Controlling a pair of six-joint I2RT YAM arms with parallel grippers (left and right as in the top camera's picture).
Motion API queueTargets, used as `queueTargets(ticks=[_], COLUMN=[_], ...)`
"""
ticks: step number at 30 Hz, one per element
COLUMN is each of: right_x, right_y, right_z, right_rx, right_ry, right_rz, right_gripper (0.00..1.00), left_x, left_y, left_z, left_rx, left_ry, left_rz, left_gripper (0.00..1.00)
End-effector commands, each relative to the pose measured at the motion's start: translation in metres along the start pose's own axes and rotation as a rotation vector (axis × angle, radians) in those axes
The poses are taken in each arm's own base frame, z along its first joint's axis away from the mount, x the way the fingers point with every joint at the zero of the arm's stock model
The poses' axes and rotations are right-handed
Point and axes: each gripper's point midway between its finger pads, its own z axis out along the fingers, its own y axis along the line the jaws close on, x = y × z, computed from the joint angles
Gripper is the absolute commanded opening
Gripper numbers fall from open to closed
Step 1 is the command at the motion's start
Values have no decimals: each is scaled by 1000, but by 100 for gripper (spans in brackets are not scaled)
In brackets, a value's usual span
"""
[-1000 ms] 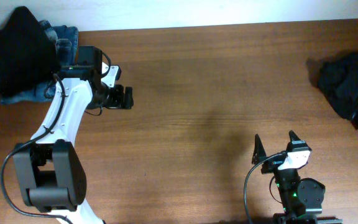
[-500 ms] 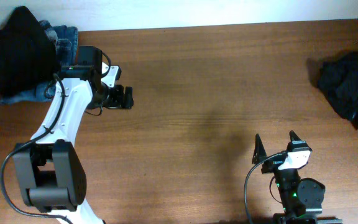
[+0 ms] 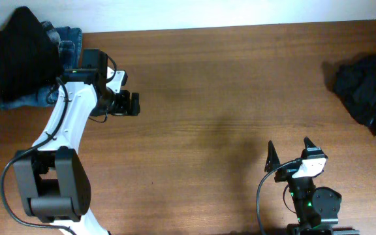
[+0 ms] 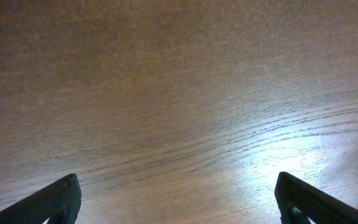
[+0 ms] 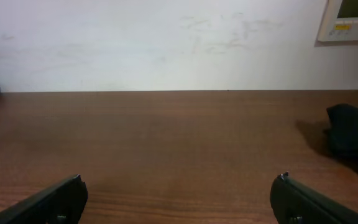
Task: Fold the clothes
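Clothes lie at the two far corners; both arms' jaws stand apart, holding nothing.
Left gripper [image 3: 134, 103] hangs over the bare table [image 3: 207, 78] near the far-left black heap [image 3: 18, 55], which lies on a denim piece [image 3: 69, 38]. Right gripper [image 3: 289, 151] sits at the near edge, and a crumpled black garment [image 3: 367, 91] lies far right.

Likely a robotics lab, wood-grain table [image 3: 240, 78], bare white wall [image 5: 135, 43], wall-mounted control panel [image 5: 352, 18]

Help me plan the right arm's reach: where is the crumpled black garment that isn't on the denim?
Overhead, the crumpled black garment lies at the far right edge of the table, beyond and right of the open right gripper.
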Motion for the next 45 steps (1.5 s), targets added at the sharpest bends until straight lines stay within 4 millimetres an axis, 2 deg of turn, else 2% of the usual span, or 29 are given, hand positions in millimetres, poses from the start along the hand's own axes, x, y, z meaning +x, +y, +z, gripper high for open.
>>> queueTargets(ticks=[1, 3, 6, 8, 10, 12, 16, 20, 22, 25, 31, 36, 41, 45], right_x=[2, 2, 2, 2, 2, 2, 2, 2, 2, 2, 2, 2, 2, 2], right_y=[-1, -1, -1, -1, -1, -1, -1, -1, -1, -1, -1, -1, -1, -1], right_z=[0, 0, 0, 0, 0, 0, 0, 0, 0, 0, 0, 0, 0, 0], right_rx=[10, 10, 10, 10, 10, 10, 10, 10, 10, 10, 10, 10, 10, 10], right_ry=[4, 4, 4, 4, 4, 4, 4, 4, 4, 4, 4, 4, 4, 4], right_rz=[5, 5, 5, 5, 5, 5, 5, 5, 5, 5, 5, 5, 5, 5], right_gripper=[99, 99, 99, 99, 99, 99, 99, 99, 99, 99, 99, 99, 99, 99], left_x=[-1, -13, -30, -35, -31, -14, 21, 40, 57, 76, 98, 112, 120, 126], left_y=[-9, -15, -32, -44, -47, -45, -38, -37, -37, -35, -33, -34, -30, -23], left_z=[6, 0, -21, -39, -51, -60, -65, -74, -81, -86, -109, -119, -124, -116], left_rx=[38, 37, 41, 33, -7, -64, -94, -98, -100, -111, -131, -130, -141, -155], left_ry=[-8, -69, -216, -311, -377, -424, -529, -745, -868, -954, -1122, -1214, -1310, -1328], left_rz=[6, 29, 97, 163, 189, 201, 211, 233, 247, 248, 248, 253, 247, 237], left_gripper=[99, 99, 99, 99, 99, 99, 99, 99, 99, 99, 99, 99, 99, 99])
